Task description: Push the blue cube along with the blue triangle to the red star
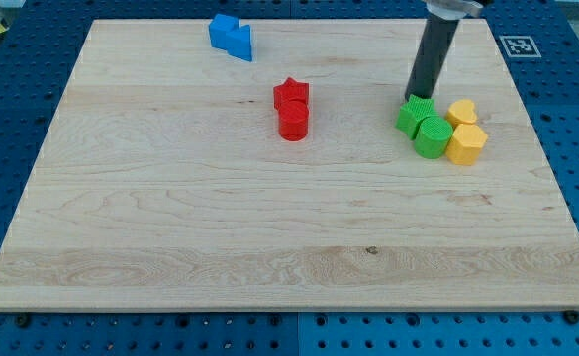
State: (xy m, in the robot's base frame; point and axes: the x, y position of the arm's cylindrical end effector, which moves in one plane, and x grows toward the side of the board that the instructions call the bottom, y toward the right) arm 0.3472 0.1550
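The blue cube (224, 32) and the blue triangle (241, 43) sit touching each other near the view's top, left of centre. The red star (291, 94) lies near the board's middle, with a red cylinder (292, 123) touching its lower side. My tip (414, 97) is at the view's right, far from the blue blocks, resting against the top-left edge of a green block (415, 115). The rod rises from there toward the view's top.
A second green block, a cylinder (433, 135), touches the first. Two yellow blocks (461, 112) (466, 143) sit just right of the green ones. The wooden board (269, 247) lies on a blue pegboard; a marker tag (516, 44) is at the top right.
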